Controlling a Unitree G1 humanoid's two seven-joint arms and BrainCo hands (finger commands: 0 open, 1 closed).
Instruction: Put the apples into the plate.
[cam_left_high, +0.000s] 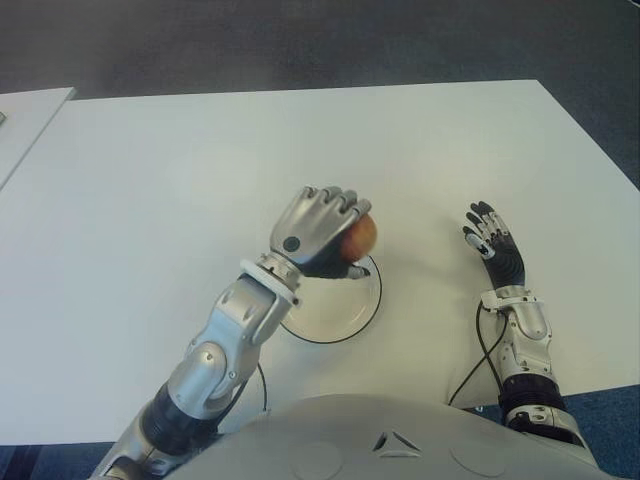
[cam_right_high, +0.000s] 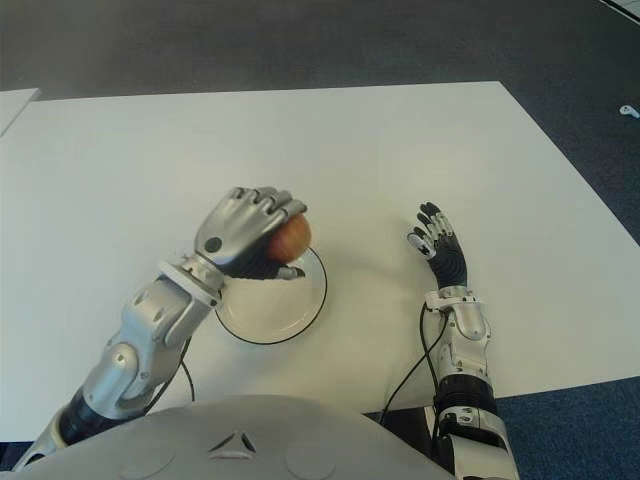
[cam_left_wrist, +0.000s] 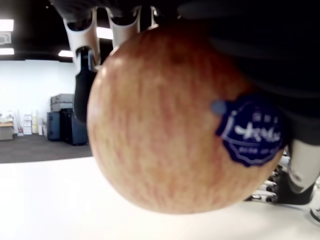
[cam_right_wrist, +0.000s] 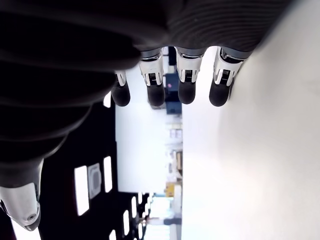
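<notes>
The left hand (cam_left_high: 318, 232) curls its fingers over a red-yellow apple (cam_left_high: 360, 236), holding it above the far rim of the white plate (cam_left_high: 352, 312). A dark blue round sticker (cam_left_wrist: 250, 131) on the apple carries white writing too small to read. To the right, well apart, the right hand (cam_left_high: 492, 243) shows over the white table (cam_left_high: 180, 170) with fingers extended, holding nothing. Bare tabletop surrounds the plate on every side.

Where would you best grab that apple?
Around its round body, coming from above, as the left hand does now: fingers wrap over the top of the apple, leaving the underside free to go onto the plate. The right hand shows open beside it.
</notes>
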